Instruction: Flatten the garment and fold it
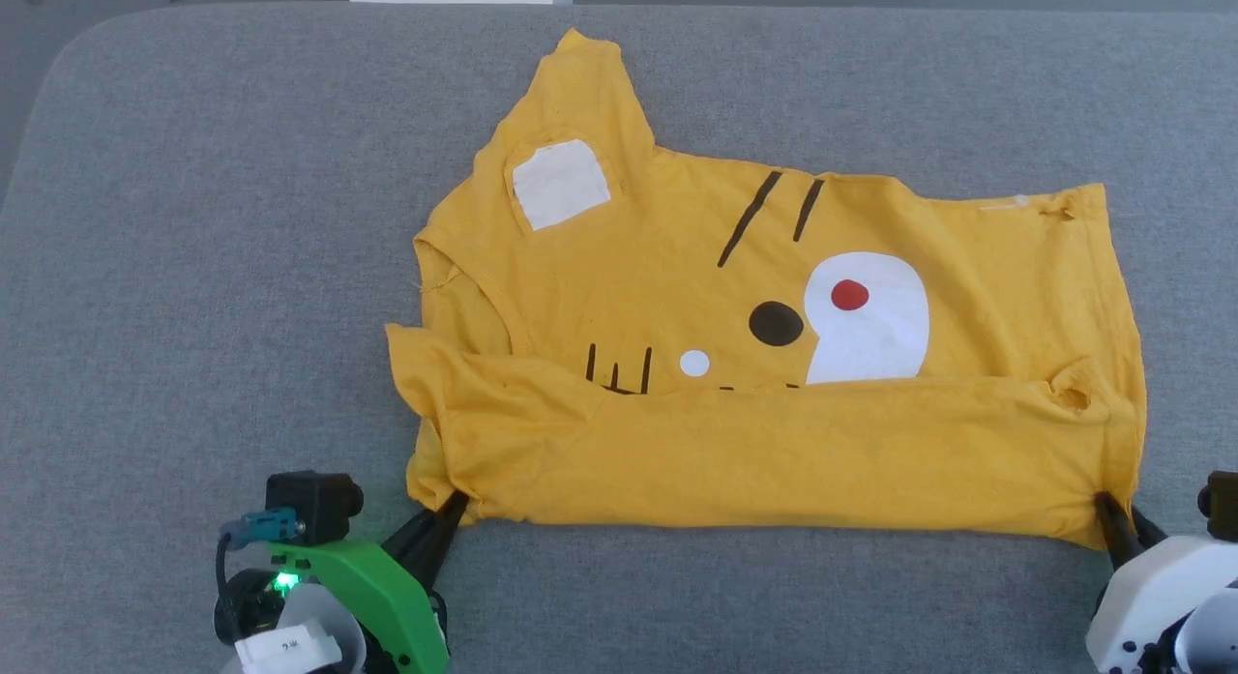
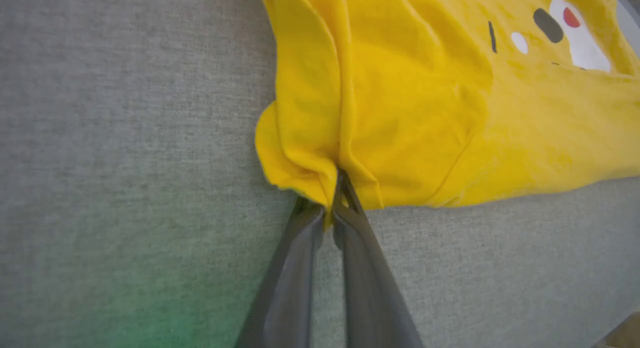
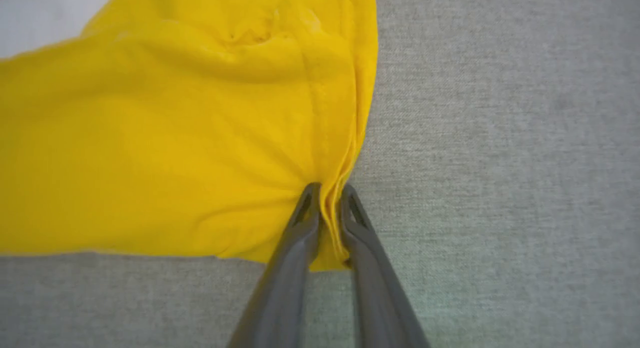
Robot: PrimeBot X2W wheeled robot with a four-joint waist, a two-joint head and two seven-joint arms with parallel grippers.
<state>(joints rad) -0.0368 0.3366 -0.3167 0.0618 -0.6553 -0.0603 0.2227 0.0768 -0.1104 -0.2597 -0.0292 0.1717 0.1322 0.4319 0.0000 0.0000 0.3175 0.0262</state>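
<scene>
Pinching the near-left corner of the garment (image 1: 774,442) with the left gripper (image 1: 456,502), fingers slanting in from the lower left, closed on bunched cloth. Clamping the near-right corner with the right gripper (image 1: 1104,506), fingers slanting in from the lower right. Lying flat across the grey fabric surface (image 1: 193,268), near edge folded over the face print.

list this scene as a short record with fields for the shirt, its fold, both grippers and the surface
garment: yellow short-sleeved cotton T-shirt, cartoon face print
fold: near strip folded over part of the print
left gripper: shut on the shirt's near left corner
right gripper: shut on the shirt's near right corner
surface: grey fabric surface
damage: small hole near the right end
</scene>
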